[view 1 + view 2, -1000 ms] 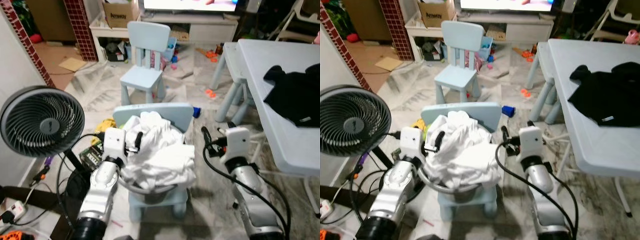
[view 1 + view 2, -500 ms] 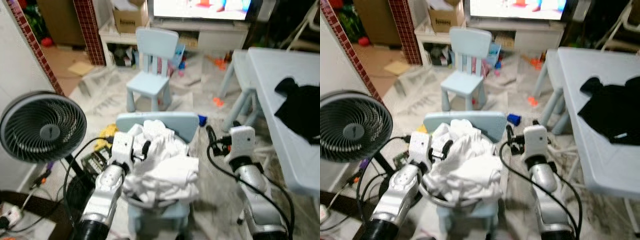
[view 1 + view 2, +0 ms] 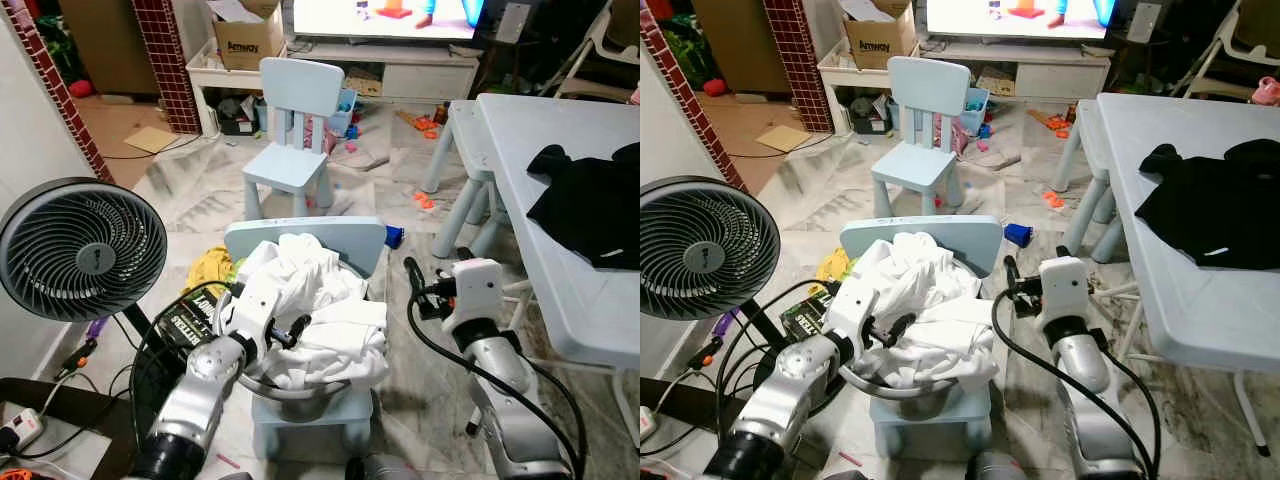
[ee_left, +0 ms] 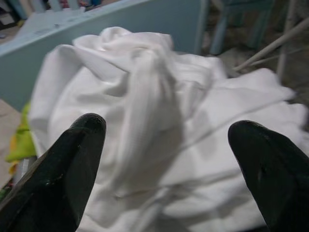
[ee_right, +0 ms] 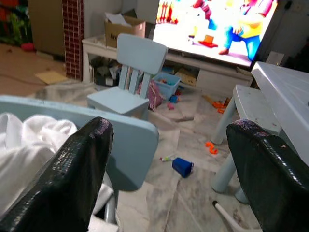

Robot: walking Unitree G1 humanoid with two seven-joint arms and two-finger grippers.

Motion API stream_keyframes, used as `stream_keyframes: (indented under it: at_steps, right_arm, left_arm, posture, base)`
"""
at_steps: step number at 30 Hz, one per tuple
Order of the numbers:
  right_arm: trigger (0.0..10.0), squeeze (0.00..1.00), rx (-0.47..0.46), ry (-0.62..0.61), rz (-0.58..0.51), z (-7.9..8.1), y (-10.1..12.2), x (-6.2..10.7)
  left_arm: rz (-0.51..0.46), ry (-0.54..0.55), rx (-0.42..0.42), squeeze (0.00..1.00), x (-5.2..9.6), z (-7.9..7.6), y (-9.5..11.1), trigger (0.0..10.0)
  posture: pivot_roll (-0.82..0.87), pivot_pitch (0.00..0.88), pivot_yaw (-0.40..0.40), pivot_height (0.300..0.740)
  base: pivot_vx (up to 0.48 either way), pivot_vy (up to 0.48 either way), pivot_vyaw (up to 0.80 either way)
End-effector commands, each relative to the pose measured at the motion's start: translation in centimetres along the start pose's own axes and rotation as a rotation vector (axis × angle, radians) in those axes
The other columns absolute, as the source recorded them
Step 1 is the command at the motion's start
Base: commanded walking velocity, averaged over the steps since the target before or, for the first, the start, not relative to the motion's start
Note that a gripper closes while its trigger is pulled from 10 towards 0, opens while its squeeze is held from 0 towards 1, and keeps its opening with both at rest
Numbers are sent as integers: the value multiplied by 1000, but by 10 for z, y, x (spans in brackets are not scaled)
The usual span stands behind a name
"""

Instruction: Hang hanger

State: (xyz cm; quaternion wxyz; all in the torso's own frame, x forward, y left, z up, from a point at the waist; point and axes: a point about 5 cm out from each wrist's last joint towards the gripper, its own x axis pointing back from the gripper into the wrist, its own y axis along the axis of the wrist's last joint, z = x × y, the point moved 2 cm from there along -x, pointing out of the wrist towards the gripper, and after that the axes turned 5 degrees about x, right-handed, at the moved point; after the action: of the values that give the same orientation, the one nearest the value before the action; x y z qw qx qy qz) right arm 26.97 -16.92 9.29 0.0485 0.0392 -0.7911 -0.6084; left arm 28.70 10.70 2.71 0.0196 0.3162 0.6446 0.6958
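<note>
No hanger can be made out. A heap of white clothes point(image 3: 312, 305) fills a round basket point(image 3: 272, 389) that stands on a small light-blue chair point(image 3: 305, 234) right before me. My left gripper point(image 4: 169, 159) is open, its black fingers point(image 4: 63, 169) spread wide just over the near left side of the white heap point(image 4: 159, 121). My right gripper point(image 3: 436, 266) is open too, held in the air to the right of the chair back, apart from the clothes, with nothing between its fingers point(image 5: 72, 169).
A black fan point(image 3: 85, 252) stands at my left with cables on the floor. On my right, a pale table point(image 3: 560, 290) carries a black garment point(image 3: 590, 195). Beyond are a second small blue chair point(image 3: 292, 150), a stool point(image 3: 462, 130), a cardboard box point(image 3: 245, 35) and scattered toys.
The head view is nearly unchanged, so the whole scene sits in about the same place. My left gripper now sits lower against the near side of the white heap. The right arm holds about the same pose.
</note>
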Motion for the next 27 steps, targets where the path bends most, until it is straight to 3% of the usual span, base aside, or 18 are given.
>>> stream_keyframes:
  at_steps: [1,5,9,11,18,27]
  right_arm:
    - [10000,0,9,-1,-7,-5,5,3]
    - [10000,0,30,5,23,-10,3,18]
    - [10000,0,44,12,43,-15,4,32]
    - [10000,0,25,102,66,-10,5,45]
    - [10000,0,-44,351,165,6,4,79]
    - [10000,0,-51,476,231,19,2,93]
  left_arm:
    - [-4,36,-15,0,0,13,4,10000]
    - [5,48,-21,0,-1,25,7,10000]
    - [10,35,-31,0,-3,27,9,10000]
    - [25,8,-53,0,-10,28,9,10000]
    - [21,-63,-79,0,-21,15,14,10000]
    - [56,-147,-116,0,-28,0,8,10000]
  posture:
    - [-65,0,-21,740]
    - [-107,46,-34,740]
    - [-149,81,-48,740]
    - [-165,91,-53,740]
    - [-217,108,-55,740]
    - [-230,107,-47,740]
  base:
    - [0,0,0]
    - [0,0,0]
    - [0,0,0]
    - [0,0,0]
    - [0,0,0]
    - [0,0,0]
